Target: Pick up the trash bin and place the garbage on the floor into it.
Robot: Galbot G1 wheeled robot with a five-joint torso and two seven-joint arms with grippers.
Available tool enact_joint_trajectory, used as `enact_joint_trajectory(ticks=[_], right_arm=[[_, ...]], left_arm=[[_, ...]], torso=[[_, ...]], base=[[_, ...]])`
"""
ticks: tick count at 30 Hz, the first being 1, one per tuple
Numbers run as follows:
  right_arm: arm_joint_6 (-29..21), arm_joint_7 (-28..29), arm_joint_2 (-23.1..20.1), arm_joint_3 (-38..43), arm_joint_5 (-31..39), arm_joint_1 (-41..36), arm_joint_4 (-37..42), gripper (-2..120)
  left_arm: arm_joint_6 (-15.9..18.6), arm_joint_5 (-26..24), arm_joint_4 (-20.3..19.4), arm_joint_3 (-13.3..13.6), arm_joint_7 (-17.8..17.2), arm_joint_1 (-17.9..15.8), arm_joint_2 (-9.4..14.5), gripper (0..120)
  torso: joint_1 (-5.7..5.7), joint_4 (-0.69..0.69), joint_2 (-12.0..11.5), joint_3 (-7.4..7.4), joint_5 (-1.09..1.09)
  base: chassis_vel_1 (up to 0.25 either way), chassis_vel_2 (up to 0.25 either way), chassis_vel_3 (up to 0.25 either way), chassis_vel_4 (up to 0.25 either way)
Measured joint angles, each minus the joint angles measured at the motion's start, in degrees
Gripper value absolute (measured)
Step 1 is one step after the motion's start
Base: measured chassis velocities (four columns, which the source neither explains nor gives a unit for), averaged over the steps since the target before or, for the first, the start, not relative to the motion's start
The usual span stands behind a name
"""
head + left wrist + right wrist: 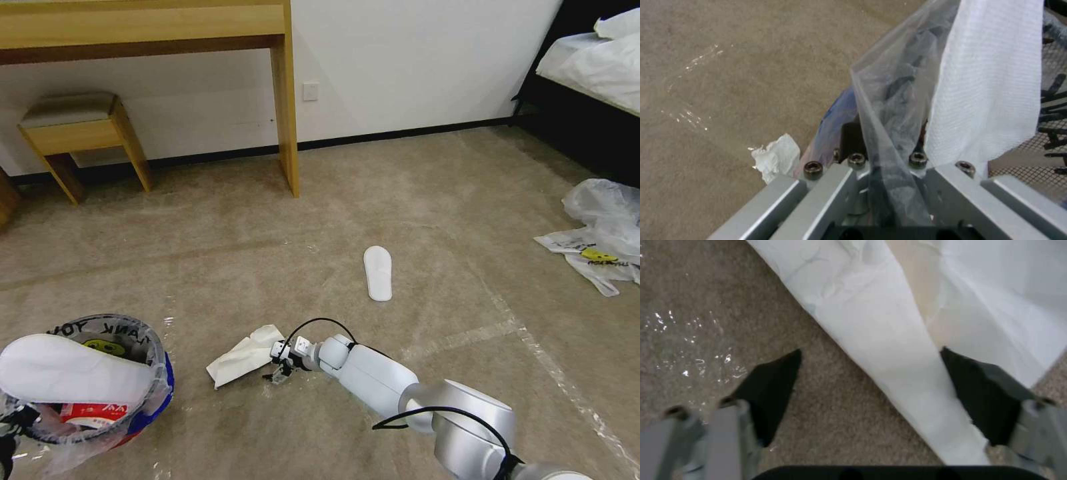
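Right gripper (869,386) low over crumpled white paper (245,355), fingers spread, paper's edge between them
Left gripper (887,166) pinches the rim of the trash bin (150,393) through its clear liner; bin near the paper on the carpet (400,200), holding a white slipper (67,373); second slipper (377,272) lies farther out

Trash bin (133,417) is seen at lower left, red with blue band, lined with a clear printed bag (yellow face); a white slipper (67,380) is laid across its mouth above a red wrapper (90,413). Crumpled white paper (243,357) is left flat on the beige carpet (220,260). A second slipper (378,273) lies farther off; clear plastic bags (603,233) are heaped at right.
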Motion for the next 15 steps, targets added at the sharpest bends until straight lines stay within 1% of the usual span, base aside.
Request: enact_joint_trajectory(ticks=[2,7,9,11,12,13,14,15], right_arm=[[0.05,-0.16,0.09,0.13,-0.13,-0.1,-0.15,66],[0.09,-0.14,0.1,0.33,-0.24,-0.2,-0.2,61],[0.16,-0.13,-0.2,0.35,-0.29,-0.25,0.05,48],[0.16,-0.13,-0.29,0.35,-0.3,-0.25,0.12,47],[0.16,-0.17,-0.4,0.34,-0.31,-0.2,0.27,39],[0.16,-0.17,-0.4,0.34,-0.31,-0.2,0.27,39],[0.15,-0.21,-0.49,0.34,-0.33,-0.1,0.29,34],[0.15,-0.21,-0.49,0.34,-0.33,-0.1,0.29,34]], left_arm=[[-0.03,0.0,-0.03,0.0,0.01,0.12,-0.04,1],[-0.07,-0.01,-0.04,-0.01,0.02,0.16,-0.04,1],[-0.15,0.05,0.01,0.01,0.04,0.11,-0.09,1],[-0.18,0.09,0.03,0.05,0.03,0.1,-0.13,1],[-0.22,0.13,0.09,0.14,0.05,0.04,-0.18,1],[-0.22,0.13,0.09,0.14,0.05,0.04,-0.18,1],[-0.24,0.16,0.1,0.18,0.06,0.0,-0.2,1],[-0.24,0.16,0.1,0.18,0.06,0.0,-0.2,1]], torso=[[0.0,0.0,0.0,0.0,0.0],[0.0,0.03,0.0,0.0,0.01],[0.0,0.01,0.0,0.0,0.02],[0.0,0.01,0.0,0.0,0.01],[0.0,0.01,0.0,0.0,0.01],[0.0,0.01,0.0,0.0,0.01],[0.0,0.01,0.0,0.0,0.0],[0.0,0.01,0.0,0.0,0.0]], base=[[0.0,0.0,0.0,0.0],[0.0,0.0,0.0,0.0],[0.0,0.0,0.0,0.0],[0.0,0.0,0.0,0.0],[0.0,0.0,0.0,0.0],[0.0,0.0,0.0,0.0],[0.0,0.0,0.0,0.0],[0.0,0.0,0.0,0.0]])
